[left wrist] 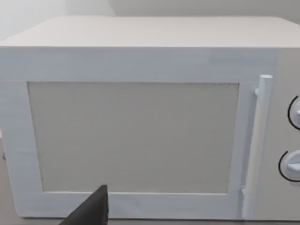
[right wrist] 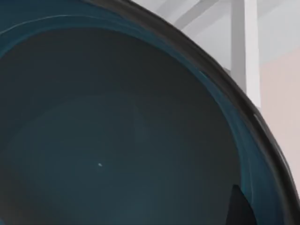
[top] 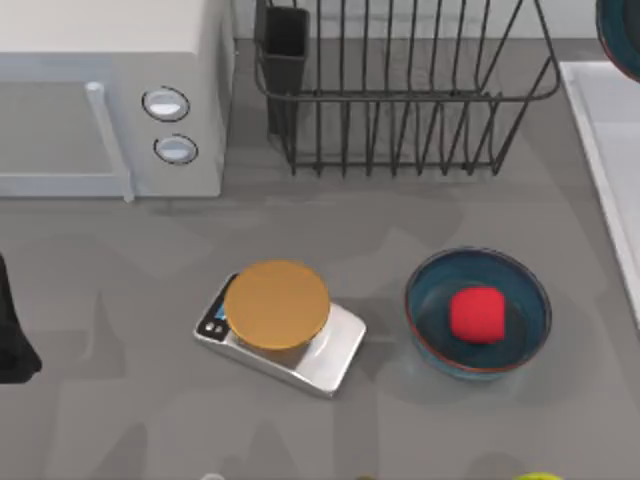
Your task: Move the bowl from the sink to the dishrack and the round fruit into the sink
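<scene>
The bowl (top: 625,35), teal-blue, shows at the top view's far right corner, overlapping the far rim of the sink (top: 610,150). In the right wrist view its dark teal inside (right wrist: 117,131) is very close. My right gripper (right wrist: 267,211) is shut on its rim, with one dark fingertip (right wrist: 239,208) inside the bowl. The round fruit (top: 476,314), bright red, lies in a second alike bowl (top: 425,315) on the table, left of the sink. The black wire dishrack (top: 400,100) stands at the back. My left arm (top: 15,340) is parked at the left edge.
A white microwave (top: 110,100) fills the back left, seen close in the left wrist view (left wrist: 140,131). A silver scale with an orange round plate (top: 277,305) sits mid-table. A yellow-green thing (top: 540,477) peeks in at the front edge.
</scene>
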Motion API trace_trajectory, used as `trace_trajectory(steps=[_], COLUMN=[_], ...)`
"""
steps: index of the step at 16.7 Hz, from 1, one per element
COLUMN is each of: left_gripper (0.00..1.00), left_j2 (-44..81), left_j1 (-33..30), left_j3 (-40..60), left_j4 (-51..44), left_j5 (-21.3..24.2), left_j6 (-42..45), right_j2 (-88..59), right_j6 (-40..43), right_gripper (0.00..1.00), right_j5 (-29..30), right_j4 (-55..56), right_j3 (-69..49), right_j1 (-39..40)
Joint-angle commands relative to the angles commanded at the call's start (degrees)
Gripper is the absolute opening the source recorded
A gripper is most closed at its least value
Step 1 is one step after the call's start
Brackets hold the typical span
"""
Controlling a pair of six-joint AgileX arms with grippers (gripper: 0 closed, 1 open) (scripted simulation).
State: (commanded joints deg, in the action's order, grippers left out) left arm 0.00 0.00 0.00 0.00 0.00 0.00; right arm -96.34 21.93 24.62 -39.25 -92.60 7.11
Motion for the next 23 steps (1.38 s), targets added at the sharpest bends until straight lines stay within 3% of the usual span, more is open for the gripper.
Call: trace_trajectory(steps=[5,10,19,23], left_gripper=[1.00,1.00,1.00,1.00], left_j2=[0.00,0.00,0.00,0.00], left_j1=[0.00,0.00,0.00,0.00], left_j3=[0.00,0.00,0.00,0.00], left_j4=[0.00,0.00,0.00,0.00], left_j5=[0.00,0.00,0.00,0.00], left_j6=[0.00,0.00,0.00,0.00], right_j2=[-0.75,0.49,0.06,-5.31], right_j6=[-12.37,-21.57,-23.31,-23.30], right_gripper=[0.00,0.00,0.00,0.00], right_j5=[12.66,21.06,22.08,20.32], right_j4=[24.01,37.24,39.65,48.57], right_j3=[-1.22,-2.07,-1.68,2.04], right_j1=[22.22,36.16,38.00,36.02])
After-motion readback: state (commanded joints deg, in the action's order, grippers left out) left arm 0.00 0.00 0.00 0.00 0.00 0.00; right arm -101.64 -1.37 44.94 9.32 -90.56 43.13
